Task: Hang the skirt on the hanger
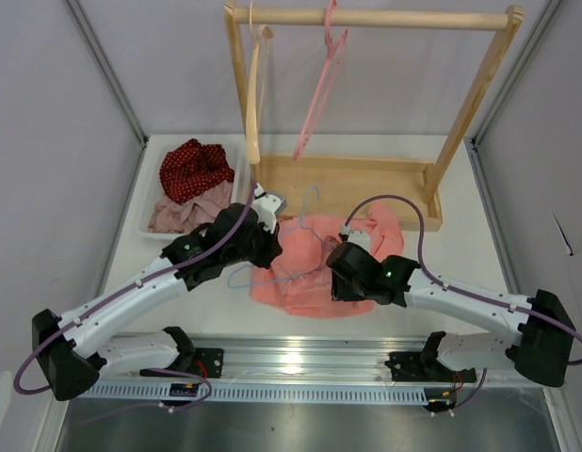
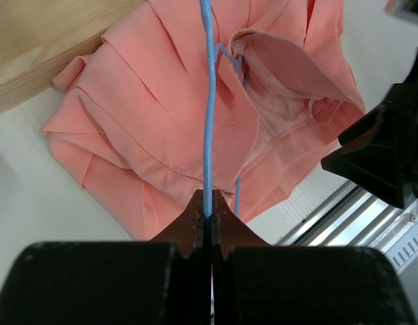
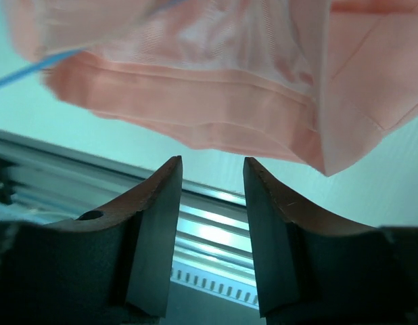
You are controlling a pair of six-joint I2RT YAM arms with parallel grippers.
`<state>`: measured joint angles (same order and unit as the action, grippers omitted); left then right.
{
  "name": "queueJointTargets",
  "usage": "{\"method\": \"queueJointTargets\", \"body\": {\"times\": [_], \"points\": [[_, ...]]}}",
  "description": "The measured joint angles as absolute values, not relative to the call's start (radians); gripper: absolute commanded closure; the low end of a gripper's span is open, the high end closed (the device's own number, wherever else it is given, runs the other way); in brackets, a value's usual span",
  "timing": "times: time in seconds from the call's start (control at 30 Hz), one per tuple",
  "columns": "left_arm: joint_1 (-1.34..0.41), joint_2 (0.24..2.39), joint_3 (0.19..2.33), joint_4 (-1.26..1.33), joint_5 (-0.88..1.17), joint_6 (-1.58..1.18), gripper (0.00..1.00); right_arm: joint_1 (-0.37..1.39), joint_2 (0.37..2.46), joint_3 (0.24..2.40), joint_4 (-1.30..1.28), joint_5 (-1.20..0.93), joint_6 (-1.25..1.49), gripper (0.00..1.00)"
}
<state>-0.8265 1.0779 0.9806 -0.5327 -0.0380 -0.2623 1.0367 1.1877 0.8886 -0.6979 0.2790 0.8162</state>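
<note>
Here, the white table (image 1: 479,254) carries a wooden rack (image 1: 366,179) at its far side, with a pink hanger (image 1: 319,94) and a wooden hanger (image 1: 253,104) on the rail. In front of the rack's base, the salmon-pink skirt (image 1: 310,282) lies crumpled on the table between the two arms, with its waistband gaping open in the left wrist view. To the far left, a white tray (image 1: 145,226) holds a red dotted cloth (image 1: 192,168) and a mauve cloth (image 1: 183,215). The pale blue hanger (image 2: 210,122) is held up over the skirt, its wire running up over the pleats. The left gripper (image 2: 210,217) is pinched tight on the hanger's wire. The right gripper (image 3: 212,196) stands partly open with nothing between its fingers, and the skirt's folded edge is just beyond the tips.
</note>
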Motion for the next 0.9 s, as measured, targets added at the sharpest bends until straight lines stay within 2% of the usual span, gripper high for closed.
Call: {"method": "queueJointTargets", "body": {"times": [0.27, 0.53, 0.9], "points": [[-0.826, 1.08, 0.99, -0.533, -0.019, -0.26, 1.0, 0.953, 1.286, 0.864, -0.764, 0.348, 0.777, 0.58], [-0.826, 1.08, 0.99, -0.533, -0.015, -0.253, 1.0, 0.913, 1.321, 0.865, -0.817, 0.414, 0.717, 0.57], [-0.824, 1.084, 1.0, -0.532, 0.009, -0.252, 1.0, 0.86, 1.383, 0.826, -0.725, 0.375, 0.628, 0.57]]}}
